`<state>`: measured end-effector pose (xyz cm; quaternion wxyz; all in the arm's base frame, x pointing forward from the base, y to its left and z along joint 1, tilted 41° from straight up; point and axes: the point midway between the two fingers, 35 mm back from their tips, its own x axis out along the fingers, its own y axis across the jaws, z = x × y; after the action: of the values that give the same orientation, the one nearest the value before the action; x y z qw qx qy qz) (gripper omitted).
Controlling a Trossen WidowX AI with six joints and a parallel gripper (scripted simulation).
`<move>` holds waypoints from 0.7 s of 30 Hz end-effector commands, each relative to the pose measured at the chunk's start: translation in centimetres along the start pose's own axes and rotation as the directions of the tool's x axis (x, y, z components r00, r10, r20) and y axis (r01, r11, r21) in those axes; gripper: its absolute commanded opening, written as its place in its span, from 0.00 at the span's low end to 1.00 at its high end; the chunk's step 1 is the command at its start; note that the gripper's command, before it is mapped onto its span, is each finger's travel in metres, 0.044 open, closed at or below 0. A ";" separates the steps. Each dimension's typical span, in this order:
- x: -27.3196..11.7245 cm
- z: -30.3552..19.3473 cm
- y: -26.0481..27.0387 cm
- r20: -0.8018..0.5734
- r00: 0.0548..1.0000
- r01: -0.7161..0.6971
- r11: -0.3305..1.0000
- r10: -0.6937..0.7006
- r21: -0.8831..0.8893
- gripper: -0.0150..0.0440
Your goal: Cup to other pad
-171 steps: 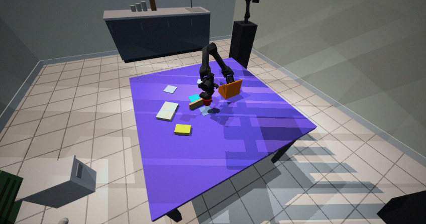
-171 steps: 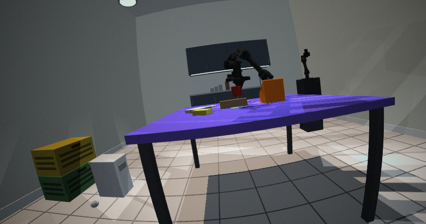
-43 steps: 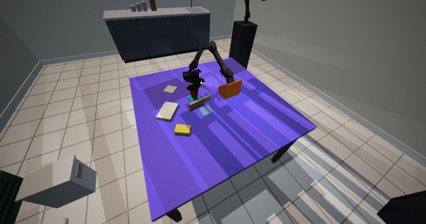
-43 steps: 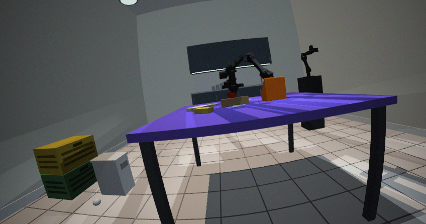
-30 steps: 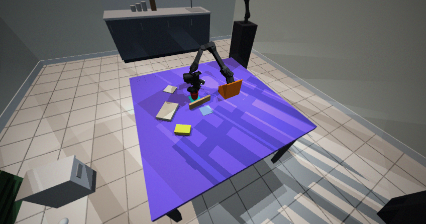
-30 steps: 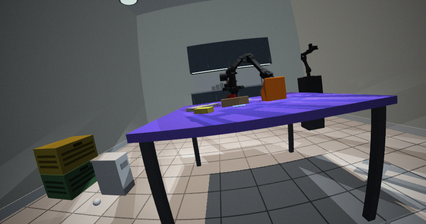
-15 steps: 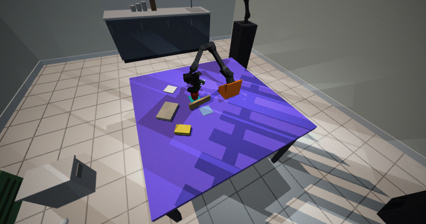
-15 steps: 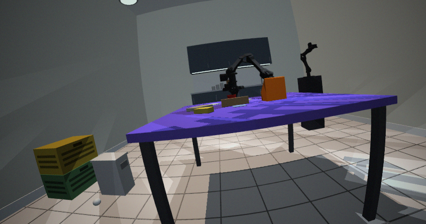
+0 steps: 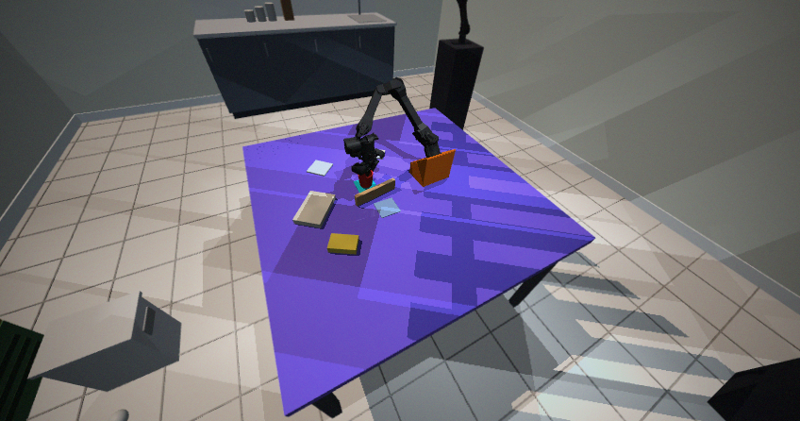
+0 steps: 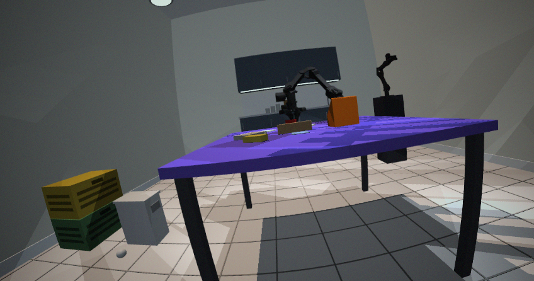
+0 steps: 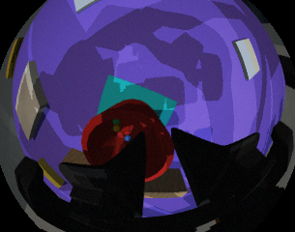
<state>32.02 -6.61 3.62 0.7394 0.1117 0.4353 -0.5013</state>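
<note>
The red cup [image 9: 365, 180] [image 10: 290, 121] [image 11: 137, 110] stands on the teal pad [image 9: 358, 183] [image 11: 117, 89], behind the low wooden barrier. Several small coloured marbles [image 11: 116, 129] lie inside it in the wrist view. My gripper [image 9: 365, 171] [image 11: 158, 134] points down at the cup, with its fingers parted. One fingertip is over the cup's opening and the other is outside the rim, with a gap to the wall. The pale blue pad [image 9: 387, 207] [image 10: 300, 132] lies on the other side of the barrier. The cup's base is partly hidden.
The wooden barrier [image 9: 375, 192] [image 10: 294, 127] [image 11: 165, 186] stands close to the cup. An orange wedge [image 9: 435, 168] [image 10: 344, 111] is to the right. A beige box [image 9: 314, 209] [image 11: 28, 101], a yellow block [image 9: 343, 244] [image 10: 255, 138] and a white tile [image 9: 319, 167] lie around.
</note>
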 end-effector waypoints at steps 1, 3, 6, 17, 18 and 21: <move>-0.6 0.1 0.1 0.002 1.000 -0.004 1.000 0.004 0.003 0.47; -1.0 0.1 0.2 0.002 1.000 -0.004 1.000 0.004 0.003 0.47; -1.4 0.0 0.2 0.002 1.000 -0.004 1.000 0.004 0.002 0.47; -3.1 -0.1 0.2 0.001 1.000 -0.002 1.000 0.002 0.000 0.47; -3.3 -0.1 0.2 0.001 1.000 -0.002 1.000 0.002 0.000 0.47; -3.7 -0.2 0.2 0.001 1.000 -0.002 1.000 0.002 -0.001 0.47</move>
<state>31.55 -4.45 5.59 0.7370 0.1090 0.4397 -0.5015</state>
